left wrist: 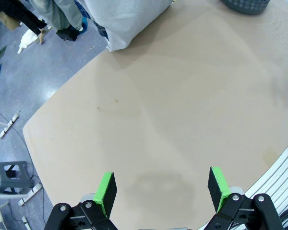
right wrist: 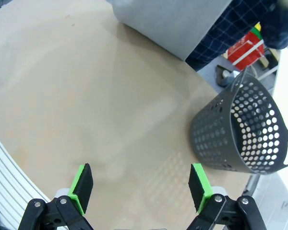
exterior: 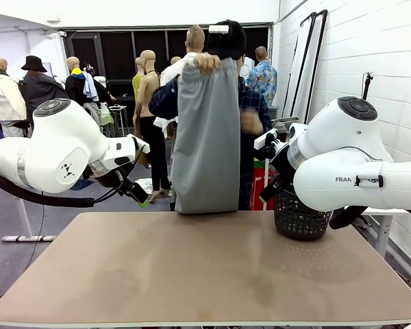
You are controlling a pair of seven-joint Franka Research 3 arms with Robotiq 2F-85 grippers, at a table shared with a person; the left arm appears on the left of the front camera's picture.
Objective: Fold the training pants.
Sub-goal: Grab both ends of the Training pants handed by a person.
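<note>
A person at the far side of the table holds the light grey training pants (exterior: 207, 137) up by one hand, hanging straight down with the lower end touching the table's far edge. Their lower end shows as grey cloth (left wrist: 120, 24) in the left wrist view and as grey cloth (right wrist: 173, 21) in the right wrist view. My left gripper (exterior: 140, 192) hangs above the table's left side, open and holding nothing (left wrist: 161, 189). My right gripper (exterior: 270, 161) is raised at the right, open with nothing between its green pads (right wrist: 141, 184).
A black mesh basket (exterior: 300, 216) stands at the table's far right, also seen as the basket (right wrist: 242, 129) close to my right gripper. The tan tabletop (exterior: 205, 267) is bare across its middle and front. The person's other hand (exterior: 250, 122) is beside the pants.
</note>
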